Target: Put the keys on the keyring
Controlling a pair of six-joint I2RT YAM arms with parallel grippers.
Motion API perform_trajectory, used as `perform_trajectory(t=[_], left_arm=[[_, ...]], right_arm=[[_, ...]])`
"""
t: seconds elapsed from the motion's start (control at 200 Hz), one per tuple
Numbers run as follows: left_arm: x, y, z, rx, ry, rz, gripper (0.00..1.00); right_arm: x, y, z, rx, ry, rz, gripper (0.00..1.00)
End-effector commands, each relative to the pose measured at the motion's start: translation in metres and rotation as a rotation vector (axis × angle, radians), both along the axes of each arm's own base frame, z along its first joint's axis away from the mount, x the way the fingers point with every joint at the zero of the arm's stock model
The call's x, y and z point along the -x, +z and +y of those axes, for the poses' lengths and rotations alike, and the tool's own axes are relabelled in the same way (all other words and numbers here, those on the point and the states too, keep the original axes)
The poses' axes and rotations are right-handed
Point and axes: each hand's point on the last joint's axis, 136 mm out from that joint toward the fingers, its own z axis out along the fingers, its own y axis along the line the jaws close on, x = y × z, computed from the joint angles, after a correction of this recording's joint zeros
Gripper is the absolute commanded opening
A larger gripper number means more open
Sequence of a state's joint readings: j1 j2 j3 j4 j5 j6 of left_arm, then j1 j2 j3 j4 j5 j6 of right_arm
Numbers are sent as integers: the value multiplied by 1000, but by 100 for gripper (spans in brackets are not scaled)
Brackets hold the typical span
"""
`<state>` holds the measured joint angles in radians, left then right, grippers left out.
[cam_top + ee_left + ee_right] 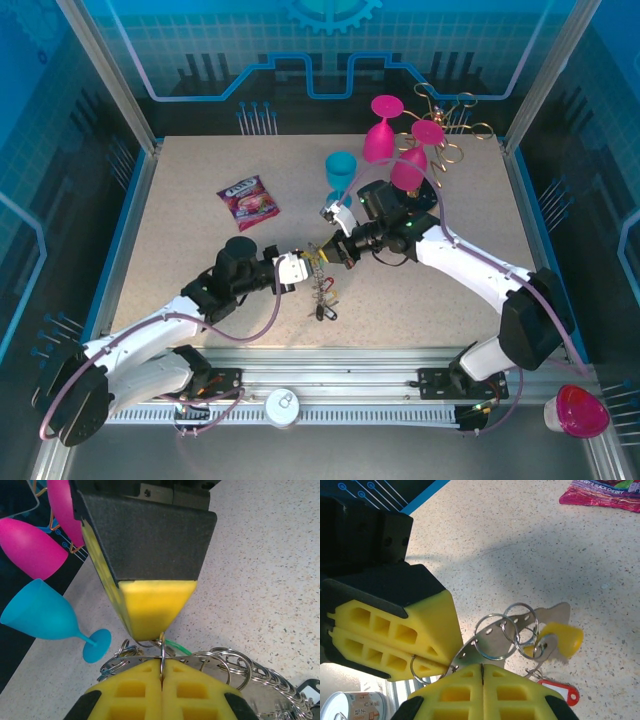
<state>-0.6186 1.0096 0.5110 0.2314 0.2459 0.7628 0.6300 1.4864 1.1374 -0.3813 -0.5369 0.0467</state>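
A speckled table (400, 310) seen from above, with two white robot arms reaching in from the near edge and meeting at its middle. A blue goblet (340, 172) stands just behind them, and a purple snack packet (248, 200) lies well apart to the left.

The left gripper (162, 672) and the right gripper (482, 672) face each other tip to tip, lifted off the table. Both have their yellow foam jaws pressed together. Between them hangs the keyring (470, 652), a tangle of thin metal. The right jaws are shut in front of a perforated strip threaded with small split rings. The left jaws pinch one thin ring close by. The keys (322, 300) dangle below in a bunch, among them a yellow key head (562, 637) and a red tag (560, 690).

The step in hand appears to be threading. The next move likely calls for a small, steady slide or twist of one gripper against the other without loosening the left pinch.
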Motion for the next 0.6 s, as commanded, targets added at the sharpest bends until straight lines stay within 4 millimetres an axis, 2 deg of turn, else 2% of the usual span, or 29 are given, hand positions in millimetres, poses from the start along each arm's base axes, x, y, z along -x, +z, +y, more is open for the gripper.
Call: perform_trajectory(t=[0.0, 0.225, 0.365, 0.595], left_arm=[[-2, 17, -1, 33, 7, -57, 0], [10, 12, -7, 43, -43, 130, 0], [14, 17, -6, 85, -75, 304, 0], [20, 15, -9, 115, -136, 477, 0]], right_arm=[[4, 8, 3, -8, 13, -13, 0], [8, 25, -7, -20, 117, -272, 0], [6, 20, -14, 29, 211, -491, 0], [13, 30, -14, 1, 396, -819, 0]])
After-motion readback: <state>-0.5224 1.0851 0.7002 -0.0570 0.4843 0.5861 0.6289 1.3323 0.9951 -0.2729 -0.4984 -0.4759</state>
